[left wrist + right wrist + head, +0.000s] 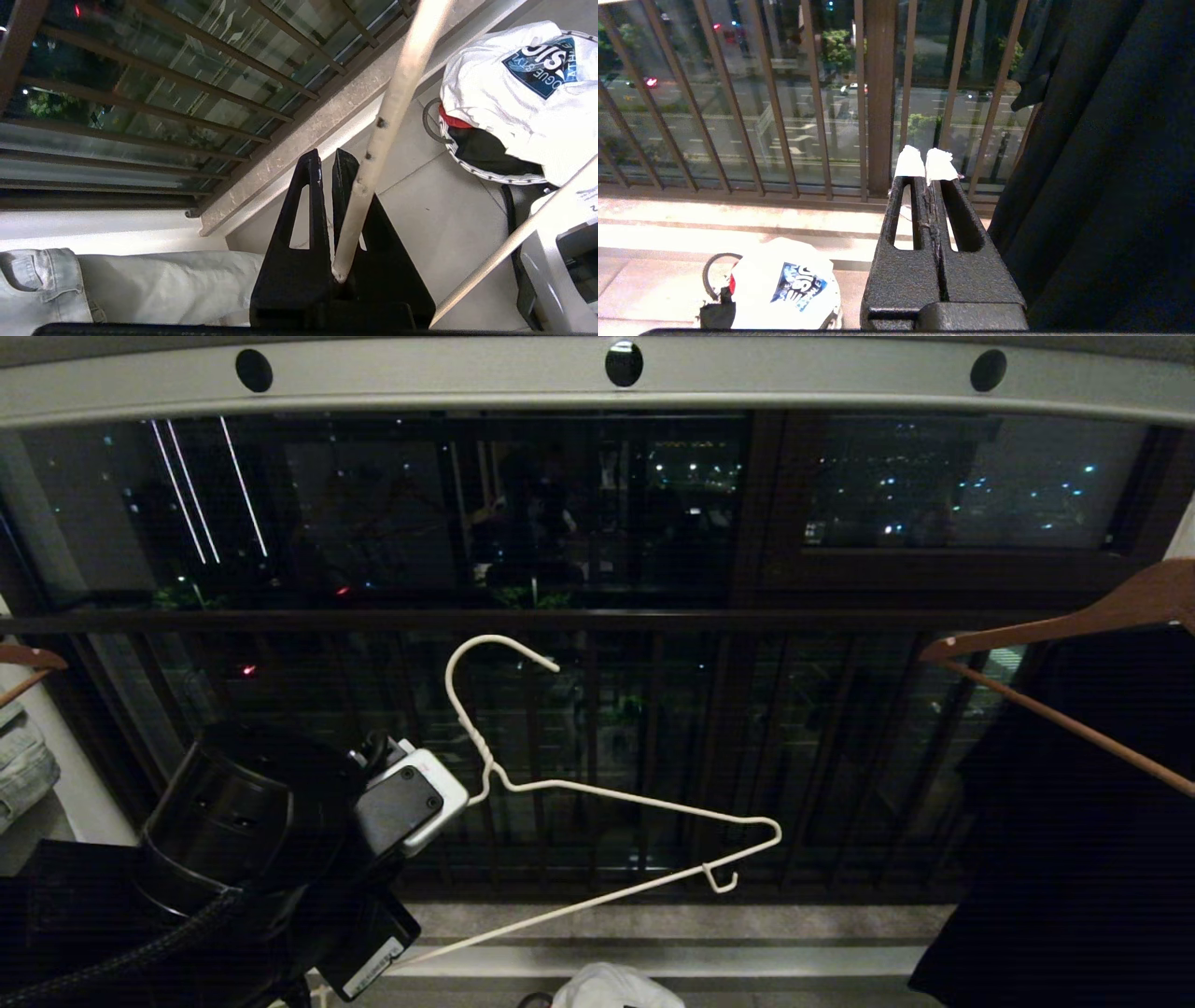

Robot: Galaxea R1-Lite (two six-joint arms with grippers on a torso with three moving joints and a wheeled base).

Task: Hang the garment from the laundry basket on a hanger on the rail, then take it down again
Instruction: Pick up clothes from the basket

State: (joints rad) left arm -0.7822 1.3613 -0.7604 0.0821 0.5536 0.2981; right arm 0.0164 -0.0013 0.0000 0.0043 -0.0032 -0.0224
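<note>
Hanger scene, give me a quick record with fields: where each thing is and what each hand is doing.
hanger: white wire, tilted, off the rail, empty
rail: overhead, nothing hooked on it in view
left hand: shut on the hanger's wire
right hand: shut, empty, near the railing
garment: white T-shirt heaped in the laundry basket on the floor

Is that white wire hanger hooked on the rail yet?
No. The hanger is tilted below the rail, hook free, held by the left gripper.
</note>
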